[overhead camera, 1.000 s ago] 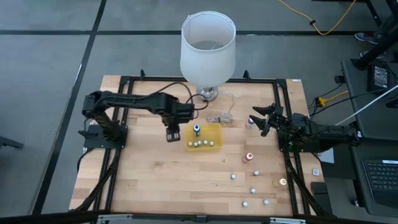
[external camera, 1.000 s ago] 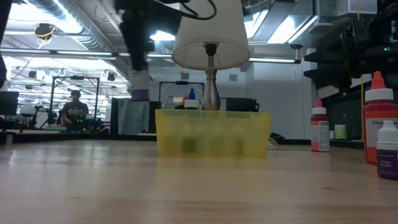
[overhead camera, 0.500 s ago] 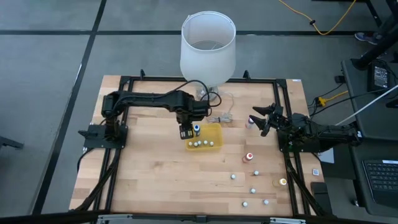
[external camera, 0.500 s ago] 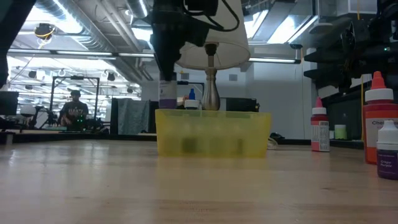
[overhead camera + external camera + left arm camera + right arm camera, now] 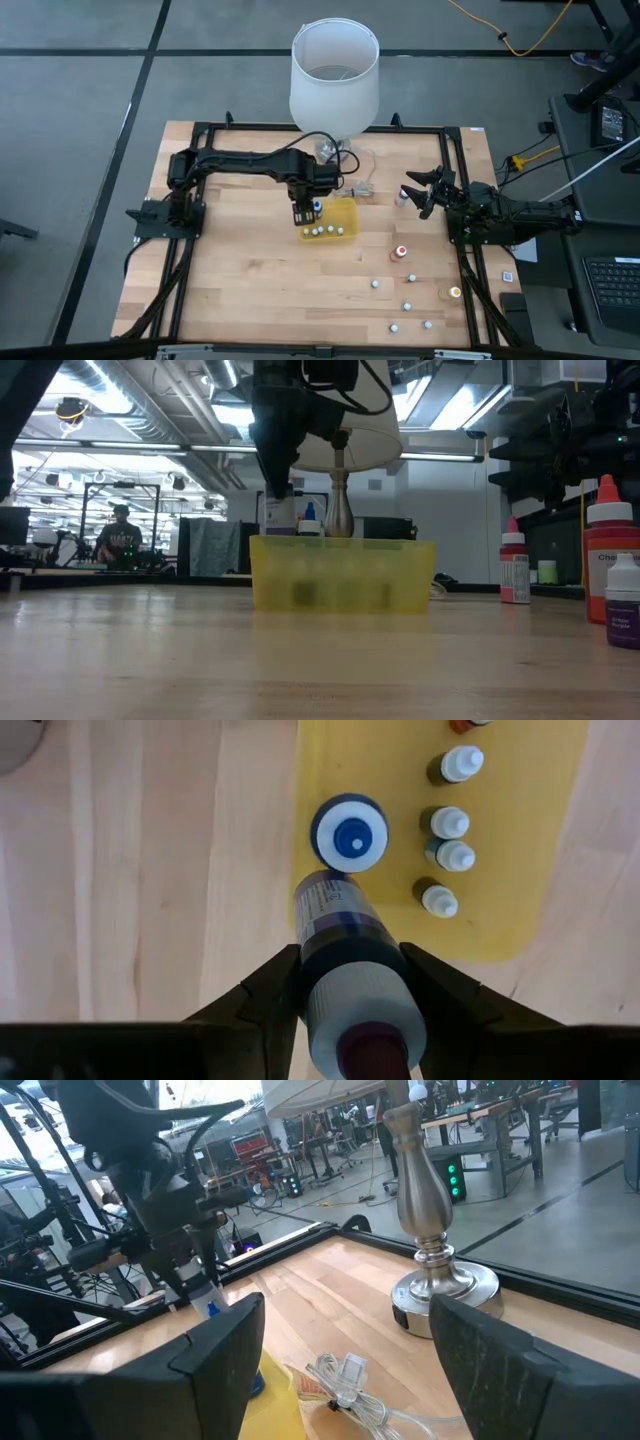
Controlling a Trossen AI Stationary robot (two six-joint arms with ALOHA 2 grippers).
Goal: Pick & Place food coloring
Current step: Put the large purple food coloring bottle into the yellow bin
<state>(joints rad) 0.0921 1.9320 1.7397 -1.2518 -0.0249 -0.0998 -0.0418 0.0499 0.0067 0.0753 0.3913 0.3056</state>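
Observation:
My left gripper (image 5: pixel 300 212) hangs fingers-down over the left end of the yellow tray (image 5: pixel 345 212), shut on a food coloring bottle (image 5: pixel 345 935) with a dark purple body. In the tray stand a blue-topped bottle (image 5: pixel 349 837) and several small white-topped ones (image 5: pixel 446 822), upright on their bases. More bottles (image 5: pixel 401 252) stand loose on the wood at the right. My right gripper (image 5: pixel 415 195) waits open at the table's right edge, level, nothing between its fingers (image 5: pixel 215 1355). My left gripper pinches the purple bottle between its two fingers, on opposite sides of the body (image 5: pixel 310 960), below the cap. The fingers come from above, pointing down. The bottle hangs upright, cap up, its base (image 5: pixel 279 528) just above the tray's rim, clear of it.
A lamp with a big white shade (image 5: pixel 334 75) stands on a metal foot (image 5: pixel 440 1285) at the far edge, behind the tray. A clear cord with a plug (image 5: pixel 355 188) lies between lamp and tray. A black frame (image 5: pixel 200 130) rings the table. Bare wood lies left and near.
My left gripper has carried the purple bottle toward the table's right, from beside the tray to over its left end, and has sunk a little. Most of that move came early; it has nearly stopped. The bottle stays upright in the hold.

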